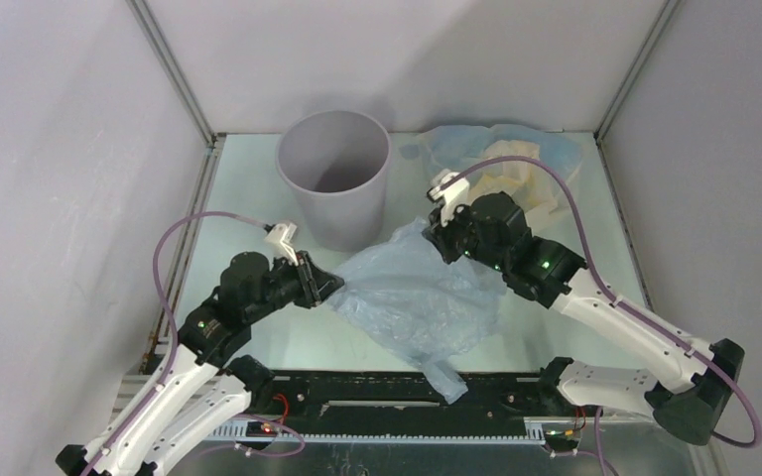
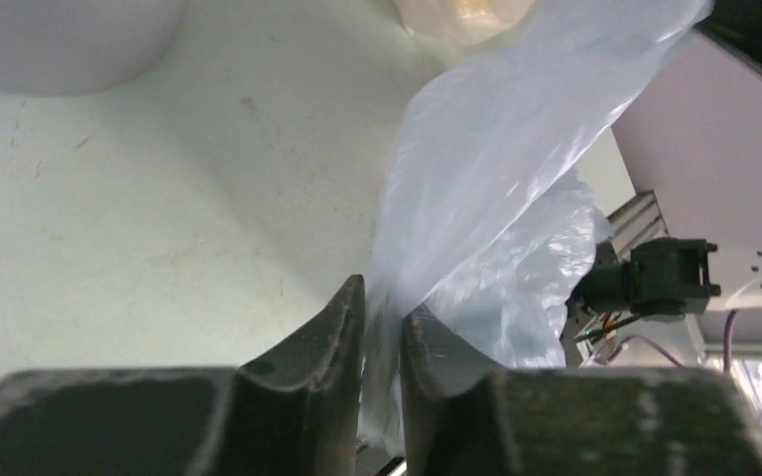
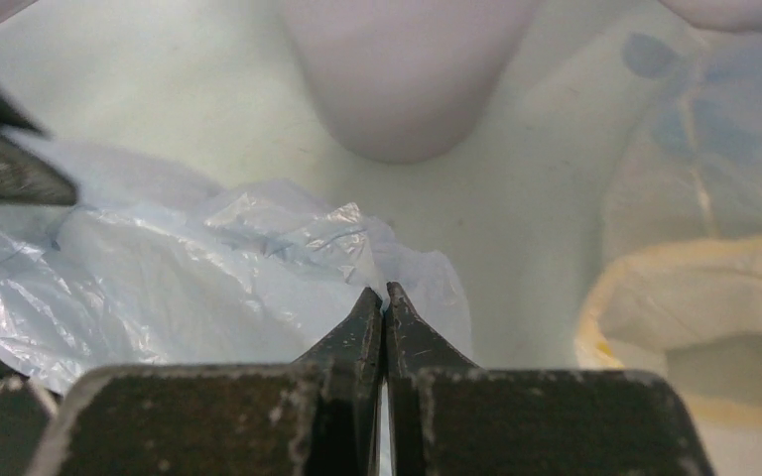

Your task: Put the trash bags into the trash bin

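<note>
Pale green desk (image 1: 248, 188): below the trash bin (image 1: 342, 213), the blue-grey bag (image 1: 412, 297) stretches from centre-left to upper right, its ends pinched by jaws of the left gripper (image 1: 335, 285), narrow, and right gripper (image 1: 435, 230), closed tight.

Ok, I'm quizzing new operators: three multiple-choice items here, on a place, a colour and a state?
1. Where is the trash bin? A) behind the held bag B) between the arm bases C) at the right wall
2. The held bag's colour? A) cream-yellow B) black C) pale blue
3. The right end effector is: A) wide open B) shut on the bag's edge C) out of view
Answers: A, the top view shows it beyond the bag; C, every view shows pale blue film; B, its wrist view shows it closed on film.
</note>
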You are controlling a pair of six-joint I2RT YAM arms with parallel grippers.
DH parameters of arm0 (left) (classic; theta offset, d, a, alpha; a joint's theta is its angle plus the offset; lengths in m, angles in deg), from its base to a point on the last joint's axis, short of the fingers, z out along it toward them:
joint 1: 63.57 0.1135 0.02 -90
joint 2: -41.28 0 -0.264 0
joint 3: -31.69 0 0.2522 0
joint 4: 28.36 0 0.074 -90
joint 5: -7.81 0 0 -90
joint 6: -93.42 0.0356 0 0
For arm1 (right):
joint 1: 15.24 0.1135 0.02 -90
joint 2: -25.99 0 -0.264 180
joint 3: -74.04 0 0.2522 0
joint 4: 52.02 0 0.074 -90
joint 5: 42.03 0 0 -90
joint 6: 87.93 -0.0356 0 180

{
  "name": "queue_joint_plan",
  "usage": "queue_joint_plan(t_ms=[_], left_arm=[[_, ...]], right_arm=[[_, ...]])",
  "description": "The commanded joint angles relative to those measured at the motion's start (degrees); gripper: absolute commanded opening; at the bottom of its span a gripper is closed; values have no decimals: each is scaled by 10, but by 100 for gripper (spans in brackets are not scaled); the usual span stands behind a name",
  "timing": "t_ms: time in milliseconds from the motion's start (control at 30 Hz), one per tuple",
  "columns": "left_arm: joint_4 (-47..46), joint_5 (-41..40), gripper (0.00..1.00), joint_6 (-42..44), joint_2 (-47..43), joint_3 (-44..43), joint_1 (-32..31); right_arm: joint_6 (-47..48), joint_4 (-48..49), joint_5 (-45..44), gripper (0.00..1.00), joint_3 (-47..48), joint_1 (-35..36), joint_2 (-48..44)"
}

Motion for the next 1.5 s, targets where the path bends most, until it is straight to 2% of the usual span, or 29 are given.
queue_joint_plan(t_ms=[0, 167, 267, 333, 400, 500, 567, 633, 700, 900, 1067, 1267, 1367, 1467], left_arm=[[9, -62, 19, -16, -10, 27, -2], [-43, -39, 9, -36, 2, 69, -2], [-57, -36, 1, -35, 7, 76, -2], [-66, -34, 0, -35, 8, 79, -2], [-77, -32, 0, -37, 11, 83, -2], [-90, -28, 0, -43, 17, 90, -2], [-94, -26, 12, -45, 14, 91, -2], [-109, -8, 32, -43, -4, 97, -3], [-166, 34, 51, -47, -33, 121, -2], [-214, 47, 78, -75, -84, 147, -2], [-235, 57, 83, -84, -77, 144, -2], [-294, 51, 92, -96, -151, 171, -3], [-294, 64, 99, -94, -148, 168, -3], [-254, 52, 100, -96, -116, 150, -3]], right_arm=[[-60, -17, -76, 0, 31, -49, -34], [-91, -34, -114, 0, 31, -90, -56], [-88, -35, -95, 0, 31, -99, -60], [-83, -32, -69, 0, 31, -100, -60], [-78, -25, -45, 10, 31, -100, -56], [-78, -20, -27, 11, 31, -100, -47], [-80, -22, -30, 11, 31, -100, -42], [-81, -27, -32, 11, 31, -100, -38], [-81, -29, -30, 11, 30, -100, -34], [-85, -29, -20, 11, 31, -99, -24], [-85, -26, -17, 11, 31, -99, -22], [-84, -27, -16, 11, 31, -99, -19], [-85, -25, -13, 10, 30, -99, -16], [-85, -23, -12, 11, 31, -99, -13]])
